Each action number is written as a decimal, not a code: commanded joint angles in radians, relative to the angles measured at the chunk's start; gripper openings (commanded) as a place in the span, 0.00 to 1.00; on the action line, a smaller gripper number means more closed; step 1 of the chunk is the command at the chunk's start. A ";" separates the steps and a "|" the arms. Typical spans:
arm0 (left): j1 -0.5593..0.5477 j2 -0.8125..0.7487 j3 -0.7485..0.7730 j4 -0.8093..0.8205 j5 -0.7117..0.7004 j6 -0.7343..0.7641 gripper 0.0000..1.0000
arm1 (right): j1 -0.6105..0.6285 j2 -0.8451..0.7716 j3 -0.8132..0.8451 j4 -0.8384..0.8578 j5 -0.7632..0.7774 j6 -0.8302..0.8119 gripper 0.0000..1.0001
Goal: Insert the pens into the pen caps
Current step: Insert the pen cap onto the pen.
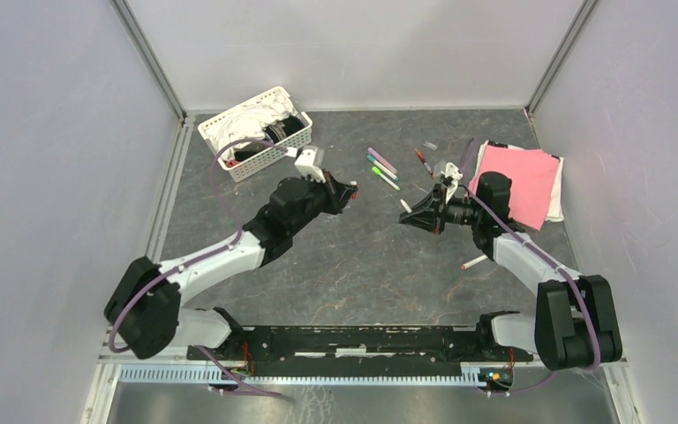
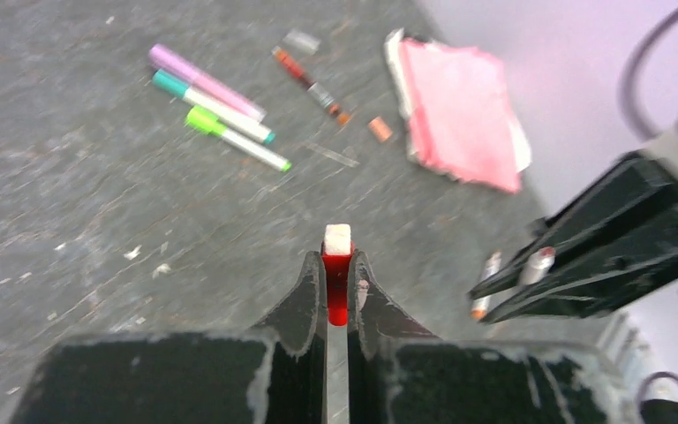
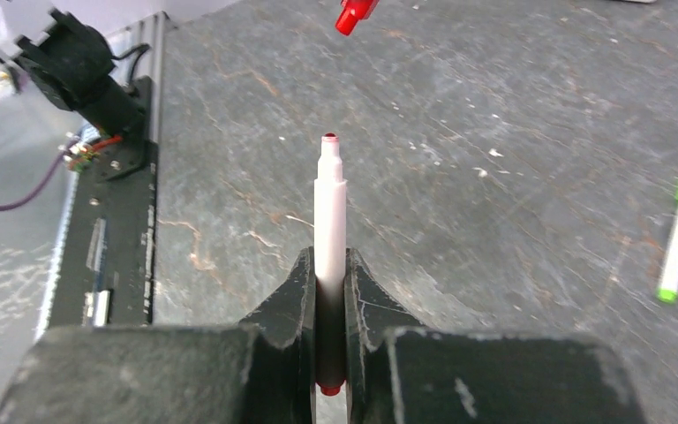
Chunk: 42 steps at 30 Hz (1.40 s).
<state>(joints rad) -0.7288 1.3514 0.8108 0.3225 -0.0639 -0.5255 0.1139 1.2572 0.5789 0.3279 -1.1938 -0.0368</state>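
Left gripper (image 2: pixel 337 268) clamped on red cap (image 2: pixel 337 296) between its fingers (image 2: pixel 305 300); right gripper (image 3: pixel 329 265) clamped on white pen (image 3: pixel 330 199), nib end projecting past the fingertips (image 3: pixel 296 283).

Basket (image 1: pixel 267 160): white, far left, holding white and black items (jumbled)
Pink cloth (image 1: pixel 519 181): folded, far right
Table (image 1: pixel 353 265): dark grey, veined

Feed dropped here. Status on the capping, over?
Left gripper shut on red cap. Right gripper shut on red-tipped pen, tip pointing roughly toward cap, not yet in. Nothing between them.
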 commanded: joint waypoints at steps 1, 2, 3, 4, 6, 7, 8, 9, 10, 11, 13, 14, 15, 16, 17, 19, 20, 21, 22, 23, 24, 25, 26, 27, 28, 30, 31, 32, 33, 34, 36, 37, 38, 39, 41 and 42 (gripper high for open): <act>-0.003 -0.082 -0.124 0.385 0.050 -0.182 0.02 | 0.054 -0.027 -0.052 0.297 -0.013 0.252 0.00; -0.003 -0.088 -0.149 0.440 0.057 -0.217 0.02 | 0.071 -0.027 -0.066 0.336 -0.002 0.284 0.00; -0.003 -0.089 -0.170 0.498 0.059 -0.249 0.02 | 0.086 -0.027 -0.075 0.365 0.012 0.319 0.00; -0.004 -0.085 -0.185 0.543 0.059 -0.281 0.02 | 0.105 -0.024 -0.085 0.395 0.026 0.350 0.00; -0.005 -0.072 -0.211 0.658 0.082 -0.332 0.02 | 0.134 -0.016 -0.104 0.450 0.056 0.414 0.00; -0.011 -0.063 -0.219 0.693 0.074 -0.356 0.02 | 0.148 -0.011 -0.118 0.497 0.065 0.458 0.00; -0.014 -0.054 -0.228 0.727 0.068 -0.370 0.02 | 0.160 -0.005 -0.132 0.548 0.074 0.495 0.00; -0.025 -0.045 -0.234 0.755 0.043 -0.377 0.02 | 0.170 -0.004 -0.143 0.580 0.087 0.532 0.00; -0.032 -0.038 -0.239 0.780 0.021 -0.378 0.02 | 0.180 -0.002 -0.150 0.596 0.106 0.555 0.00; -0.047 -0.029 -0.243 0.806 -0.004 -0.376 0.02 | 0.189 -0.002 -0.153 0.601 0.120 0.570 0.00; -0.075 -0.008 -0.255 0.865 -0.046 -0.368 0.02 | 0.206 -0.004 -0.162 0.624 0.142 0.592 0.00; -0.086 0.006 -0.262 0.901 -0.058 -0.367 0.02 | 0.210 -0.010 -0.169 0.642 0.157 0.609 0.00; -0.100 0.020 -0.268 0.939 -0.070 -0.369 0.02 | 0.214 -0.015 -0.180 0.668 0.167 0.628 0.00; -0.112 0.036 -0.274 0.981 -0.081 -0.370 0.02 | 0.218 -0.021 -0.189 0.700 0.170 0.647 0.00; -0.124 0.051 -0.279 1.019 -0.090 -0.370 0.02 | 0.221 -0.029 -0.202 0.736 0.178 0.664 0.00; -0.144 0.083 -0.287 1.085 -0.110 -0.366 0.02 | 0.224 -0.046 -0.216 0.764 0.199 0.681 0.00; -0.152 0.095 -0.288 1.112 -0.115 -0.361 0.02 | 0.224 -0.050 -0.220 0.775 0.201 0.685 0.00; -0.158 0.108 -0.287 1.134 -0.118 -0.358 0.02 | 0.225 -0.050 -0.223 0.788 0.204 0.697 0.00; -0.165 0.119 -0.284 1.157 -0.120 -0.357 0.02 | 0.225 -0.048 -0.226 0.801 0.206 0.708 0.00; -0.170 0.129 -0.281 1.169 -0.121 -0.357 0.02 | 0.225 -0.047 -0.226 0.805 0.207 0.712 0.00; -0.175 0.138 -0.279 1.177 -0.121 -0.355 0.02 | 0.226 -0.047 -0.227 0.807 0.208 0.712 0.00; -0.179 0.144 -0.278 1.182 -0.123 -0.354 0.02 | 0.225 -0.047 -0.227 0.807 0.209 0.713 0.00; -0.182 0.149 -0.278 1.185 -0.124 -0.354 0.02 | 0.226 -0.047 -0.228 0.807 0.209 0.713 0.00; -0.185 0.153 -0.278 1.187 -0.125 -0.352 0.02 | 0.227 -0.047 -0.227 0.807 0.210 0.714 0.00; -0.187 0.155 -0.277 1.187 -0.127 -0.352 0.02 | 0.226 -0.048 -0.228 0.807 0.212 0.715 0.00; -0.191 0.162 -0.276 1.189 -0.127 -0.352 0.02 | 0.227 -0.047 -0.229 0.807 0.214 0.716 0.00; -0.193 0.165 -0.274 1.189 -0.126 -0.353 0.02 | 0.226 -0.048 -0.228 0.806 0.215 0.715 0.00; -0.196 0.169 -0.273 1.191 -0.125 -0.353 0.02 | 0.226 -0.049 -0.227 0.807 0.215 0.716 0.00; -0.197 0.170 -0.270 1.191 -0.123 -0.353 0.02 | 0.227 -0.048 -0.228 0.807 0.215 0.718 0.00; -0.200 0.172 -0.269 1.188 -0.122 -0.353 0.02 | 0.226 -0.050 -0.227 0.811 0.215 0.720 0.00; -0.203 0.176 -0.267 1.183 -0.119 -0.353 0.02 | 0.227 -0.051 -0.227 0.815 0.214 0.726 0.00; -0.205 0.180 -0.265 1.183 -0.119 -0.354 0.02 | 0.227 -0.050 -0.227 0.815 0.214 0.726 0.00; -0.206 0.183 -0.265 1.184 -0.119 -0.356 0.02 | 0.226 -0.050 -0.227 0.815 0.214 0.726 0.00; -0.207 0.185 -0.265 1.185 -0.118 -0.357 0.02 | 0.225 -0.049 -0.227 0.815 0.214 0.726 0.00; -0.208 0.191 -0.263 1.188 -0.117 -0.358 0.02 | 0.226 -0.049 -0.227 0.815 0.214 0.726 0.00; -0.210 0.193 -0.262 1.189 -0.117 -0.358 0.02 | 0.226 -0.048 -0.226 0.815 0.214 0.726 0.00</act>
<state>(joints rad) -0.9302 1.5314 0.5262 1.4532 -0.1577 -0.8665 0.3340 1.2270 0.3565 1.0618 -0.9928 0.6724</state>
